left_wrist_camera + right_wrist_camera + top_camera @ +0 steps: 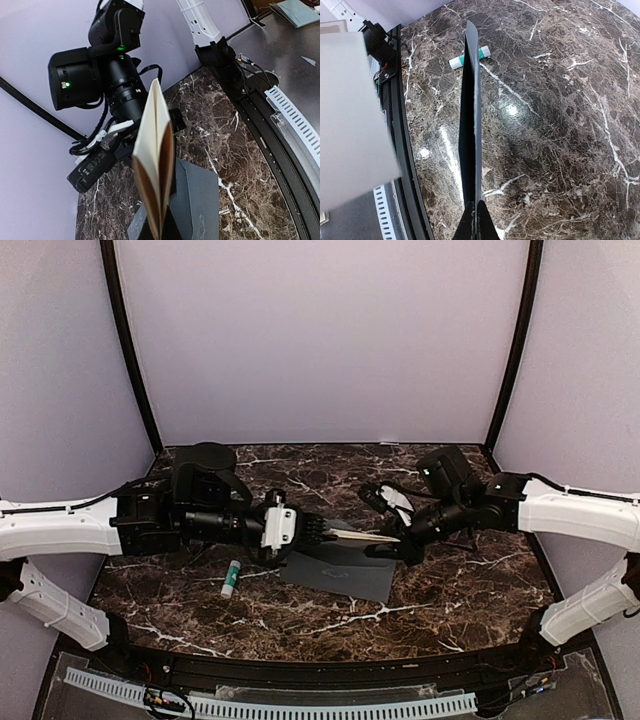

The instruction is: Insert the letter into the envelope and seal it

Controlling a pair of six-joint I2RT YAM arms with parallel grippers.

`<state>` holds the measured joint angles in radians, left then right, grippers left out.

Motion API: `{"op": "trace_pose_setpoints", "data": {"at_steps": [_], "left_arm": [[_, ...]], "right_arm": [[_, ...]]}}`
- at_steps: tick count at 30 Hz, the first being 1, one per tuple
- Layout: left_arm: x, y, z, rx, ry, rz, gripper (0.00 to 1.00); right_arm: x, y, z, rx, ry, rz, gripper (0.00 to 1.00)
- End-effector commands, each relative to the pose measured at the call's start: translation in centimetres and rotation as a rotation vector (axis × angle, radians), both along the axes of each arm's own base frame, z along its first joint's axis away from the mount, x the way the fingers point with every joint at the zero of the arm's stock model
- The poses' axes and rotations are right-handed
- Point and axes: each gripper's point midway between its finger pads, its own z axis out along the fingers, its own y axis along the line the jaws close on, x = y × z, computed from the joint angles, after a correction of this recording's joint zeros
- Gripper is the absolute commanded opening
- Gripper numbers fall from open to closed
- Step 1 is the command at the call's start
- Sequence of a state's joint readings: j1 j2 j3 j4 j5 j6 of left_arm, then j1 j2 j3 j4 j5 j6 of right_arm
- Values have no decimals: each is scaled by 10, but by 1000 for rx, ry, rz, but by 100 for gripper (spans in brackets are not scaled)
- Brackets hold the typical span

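A: Where is your letter (365, 536) right now?

B: Mid-frame in the overhead view, a thin cream sliver seen edge-on between the two arms; your left gripper (325, 531) is pinched fully closed on its left end; the left wrist camera shows it as a folded sheet, two leaves gaping a little away from the fingers.

A: And the envelope (340, 573)?

B: Just below the letter in the overhead view, grey-blue, held up off the marble table (460, 590); your right gripper (392, 552) is clamped closed at its upper right corner; the right wrist camera shows a thin dark sheet running edge-on up from the fingers; flap or top layer, I cannot tell which.

A: How will the paper handle?

B: Light and floppy, I'd judge; the fold lends some stiffness, but the free leaves could splay and catch on the envelope's mouth; grip where both leaves lie together, not mid-sheet. The envelope is thin and would likely slide on polished stone; take it by the flap edge so the pocket gapes.

A: Anything else close by?

B: The glue stick (231, 578) lies to the left of the envelope, touching neither paper.
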<state>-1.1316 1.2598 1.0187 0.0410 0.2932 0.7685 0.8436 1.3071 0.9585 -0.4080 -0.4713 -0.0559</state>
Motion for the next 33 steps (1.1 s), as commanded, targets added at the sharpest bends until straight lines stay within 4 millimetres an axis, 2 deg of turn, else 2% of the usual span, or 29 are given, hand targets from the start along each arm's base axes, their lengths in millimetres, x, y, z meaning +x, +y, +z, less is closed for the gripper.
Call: {"op": "trace_pose_setpoints", "data": {"at_steps": [1,4,10,20,25,33], "left_arm": [[-1,2,-32,174,-17,-30,0],[5,2,-46,234,-7,-8,0],[18,6,-56,303,-8,53,0],[43,15,-75,449,8,182,0],[57,21,-96,563,19,261,0],[66,17,-103,608,17,305,0]], "right_arm": [[-3,6,14,21,-44,25,0],[-6,7,17,27,-55,30,0],[-11,8,22,35,-70,40,0],[-18,12,19,20,-78,53,0],[-20,13,18,16,-79,59,0],[-19,15,15,4,-82,51,0]]}}
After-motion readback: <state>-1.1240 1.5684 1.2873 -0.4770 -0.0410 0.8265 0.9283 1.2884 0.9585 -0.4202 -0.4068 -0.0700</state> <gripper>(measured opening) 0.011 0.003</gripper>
